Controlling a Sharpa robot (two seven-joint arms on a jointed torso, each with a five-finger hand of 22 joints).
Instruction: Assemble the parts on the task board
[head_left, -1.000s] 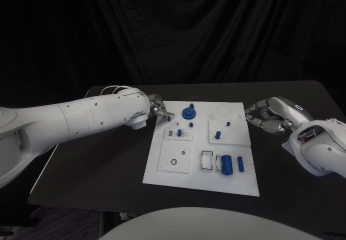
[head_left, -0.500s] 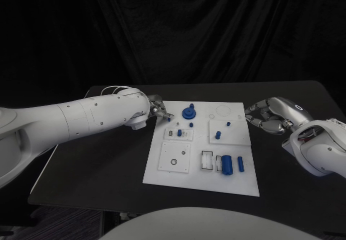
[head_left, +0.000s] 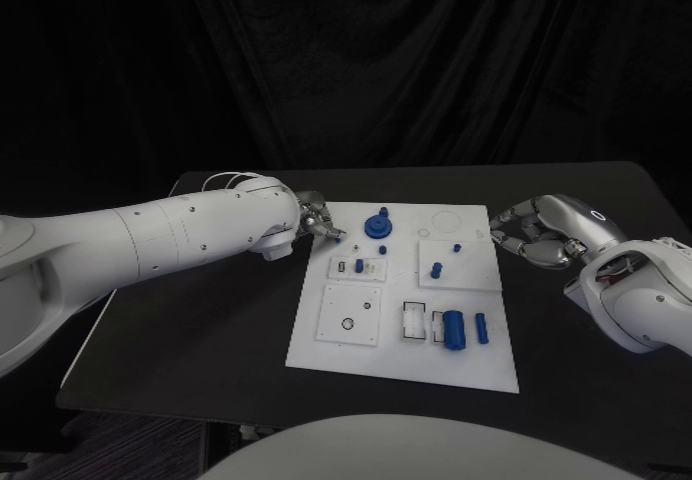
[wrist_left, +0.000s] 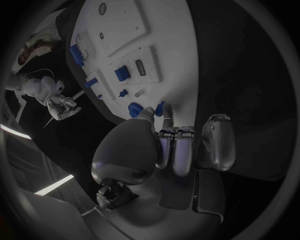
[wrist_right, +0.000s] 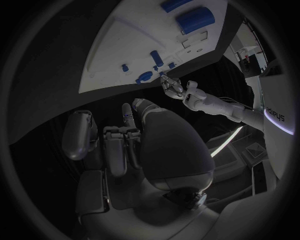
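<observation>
Left hand (head_left: 320, 224): fingers are closing on a small blue part (wrist_left: 162, 108) at the task board (head_left: 378, 345)'s upper-left corner, left of centre in the head frame; in the left wrist view the piece is sitting between the fingertips on the white plate. Step in hand, by judgement: closing the fingers on a part still at its place on the board; the next move is calling for alignment over a matching socket and a straight, gentle press. Right hand (head_left: 539, 234): fingers are curling inward with nothing visible in them, hovering over the black tabletop (head_left: 202, 330) just beside the board's upper-right edge. Task board: lying mid-frame on the tabletop. Round blue part (head_left: 379, 223): standing near the board's top, just right of the left fingers. Blue cylinder (head_left: 453, 327): lying low on the board, right of centre, among other small blue pieces.
</observation>
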